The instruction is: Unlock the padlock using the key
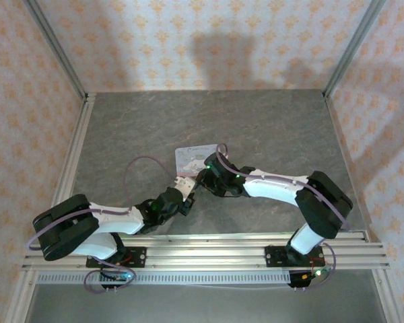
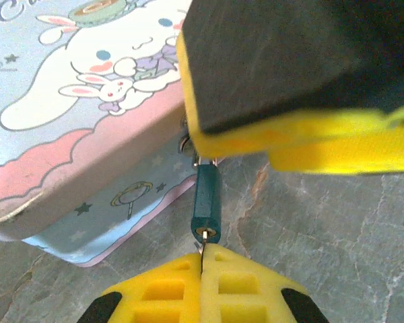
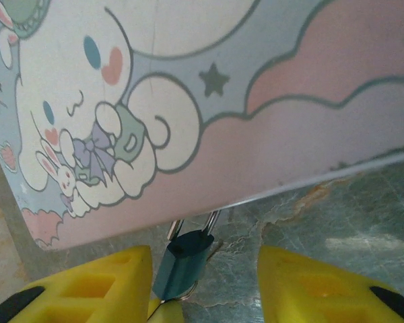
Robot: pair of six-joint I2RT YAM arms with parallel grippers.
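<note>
The padlock [image 2: 206, 202] is hanging off the cartoon tin [image 2: 81, 134] at its front edge, held up off the counter [image 2: 337, 235]. The left claw [image 2: 203, 259] is clenching the thin key [image 2: 202, 251], which is meeting the padlock's end farthest from the tin. The right claw [image 3: 203, 259] is standing released, straddling the padlock beside the tin.

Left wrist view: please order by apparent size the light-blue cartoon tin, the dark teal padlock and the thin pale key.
1. light-blue cartoon tin, cropped by the frame.
2. dark teal padlock.
3. thin pale key, only a sliver visible below the padlock.
</note>
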